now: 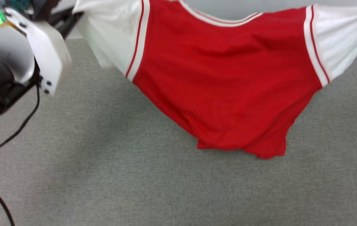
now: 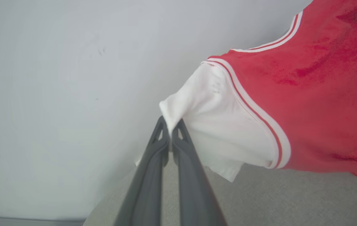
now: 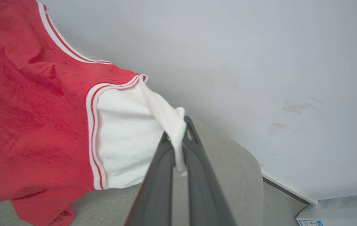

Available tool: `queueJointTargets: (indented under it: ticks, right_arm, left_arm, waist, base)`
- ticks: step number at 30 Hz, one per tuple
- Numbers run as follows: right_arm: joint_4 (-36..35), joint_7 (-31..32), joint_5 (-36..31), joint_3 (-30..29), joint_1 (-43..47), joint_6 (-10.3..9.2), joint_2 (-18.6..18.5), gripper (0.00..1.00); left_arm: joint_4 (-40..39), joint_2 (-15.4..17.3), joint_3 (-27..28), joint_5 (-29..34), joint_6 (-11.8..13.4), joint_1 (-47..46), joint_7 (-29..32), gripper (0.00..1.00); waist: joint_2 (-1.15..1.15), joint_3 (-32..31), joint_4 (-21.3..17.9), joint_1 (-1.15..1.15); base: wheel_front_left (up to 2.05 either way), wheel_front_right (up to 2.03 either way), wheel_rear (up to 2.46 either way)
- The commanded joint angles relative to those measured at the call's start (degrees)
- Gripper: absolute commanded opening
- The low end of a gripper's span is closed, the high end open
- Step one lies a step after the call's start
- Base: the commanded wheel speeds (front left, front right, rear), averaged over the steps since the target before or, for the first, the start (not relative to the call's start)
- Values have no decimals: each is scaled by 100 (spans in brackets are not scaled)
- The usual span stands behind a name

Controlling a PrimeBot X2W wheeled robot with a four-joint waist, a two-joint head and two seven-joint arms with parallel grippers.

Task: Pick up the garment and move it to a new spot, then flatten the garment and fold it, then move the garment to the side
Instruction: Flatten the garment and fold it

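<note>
- head view: the red jersey t-shirt point(image 1: 228, 88) hangs stretched in the air over the grey bench point(image 1: 103, 175).
- left claw point(image 2: 170, 125) pinches the left sleeve point(image 2: 219, 131); right claw point(image 3: 178, 131) pinches the right sleeve point(image 3: 125, 138).
- likely the carrying step; next calls for lowering it evenly and taut.

It looks like a bare robot lab or test room: a grey fabric-covered worktop point(image 1: 103, 182) with a rounded corner stands against a plain, scuffed pale grey wall point(image 3: 260, 47), and loose black cables point(image 1: 24, 122) trail alongside.
</note>
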Motion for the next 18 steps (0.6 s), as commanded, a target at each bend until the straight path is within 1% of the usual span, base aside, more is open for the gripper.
queueJointTargets:
  ticks: [1, 5, 8, 10, 15, 18]
  right_arm:
    - [-20, -34, -70, 1, -148, -4, 64, 0]
    - [79, -27, -328, 93, -723, -4, 208, 0]
    - [287, -133, -580, 136, -1260, -4, 433, 0]
    - [521, -236, -803, 113, -1679, -4, 601, 0]
    - [1222, -460, -1296, 134, -2760, -4, 1073, 0]
    - [1651, -715, -1574, 75, -3382, -5, 1358, 0]
  left_arm:
    - [15, -58, 51, 17, 35, -113, -71, 0]
    - [215, -324, 209, 39, 18, -566, -214, 0]
    - [473, -565, 273, 127, -1, -972, -344, 0]
    - [695, -735, 360, 180, -3, -1271, -466, 0]
    - [1344, -1030, 483, 457, -30, -2168, -751, 0]
    - [1741, -1173, 575, 576, -61, -2737, -904, 0]
  waist:
    - [0, 0, 6, 0]
    - [0, 98, 39, 0]
    - [0, 273, 70, 0]
    - [0, 400, 90, 0]
    - [0, 763, 134, 0]
    - [0, 982, 151, 0]
  base:
    - [0, 0, 0]
    - [0, 0, 0]
    - [0, 0, 0]
    - [0, 0, 0]
    - [0, 0, 0]
    - [0, 0, 0]
